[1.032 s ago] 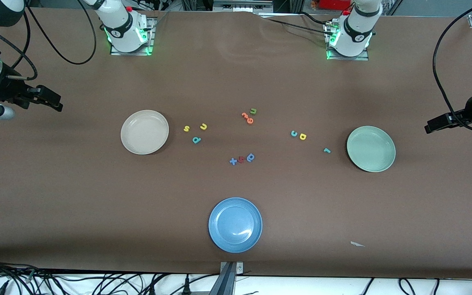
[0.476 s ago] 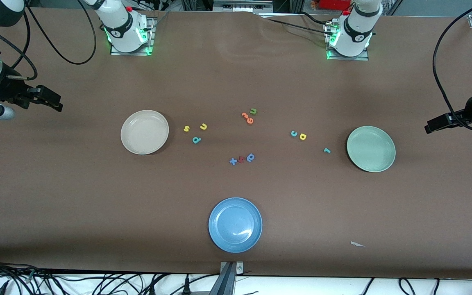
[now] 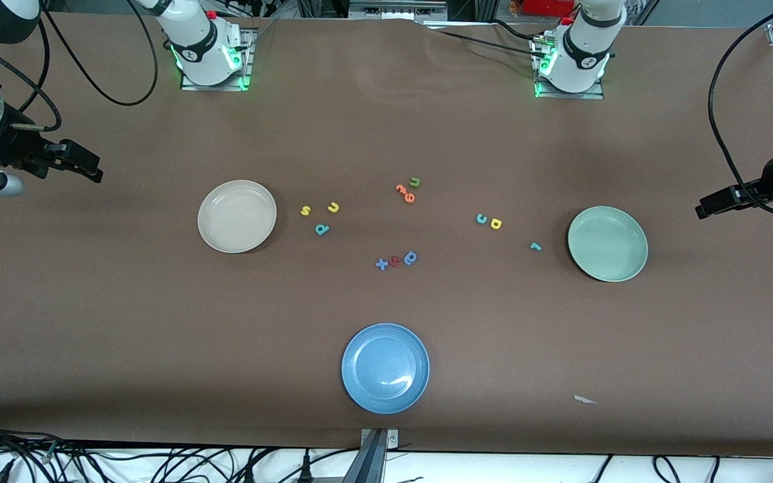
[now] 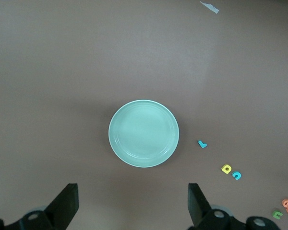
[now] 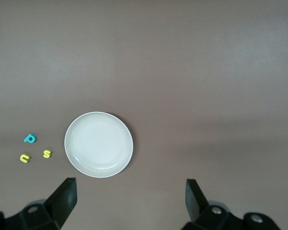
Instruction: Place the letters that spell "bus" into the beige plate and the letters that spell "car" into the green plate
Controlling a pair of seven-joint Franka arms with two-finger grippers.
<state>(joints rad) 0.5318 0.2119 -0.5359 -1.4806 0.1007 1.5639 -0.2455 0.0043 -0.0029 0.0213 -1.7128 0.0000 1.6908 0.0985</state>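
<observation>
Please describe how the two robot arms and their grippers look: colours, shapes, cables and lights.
Both arms are white with black joint bands, on metal base plates lit green. Black cables loop to each wrist. The right gripper and the left gripper are black, with flat, wedge-shaped fingers; silver-grey round parts sit beside them.

Blue plate (image 3: 385, 368) nearest the front camera; mid-table, orange letters (image 3: 405, 192) with green "u" (image 3: 415, 181); blue and red letters (image 3: 396, 259); paper scrap (image 3: 584, 400).

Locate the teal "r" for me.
The teal "r" lies alone on the table beside the green plate, nearer the front camera than the yellow "a".
</observation>
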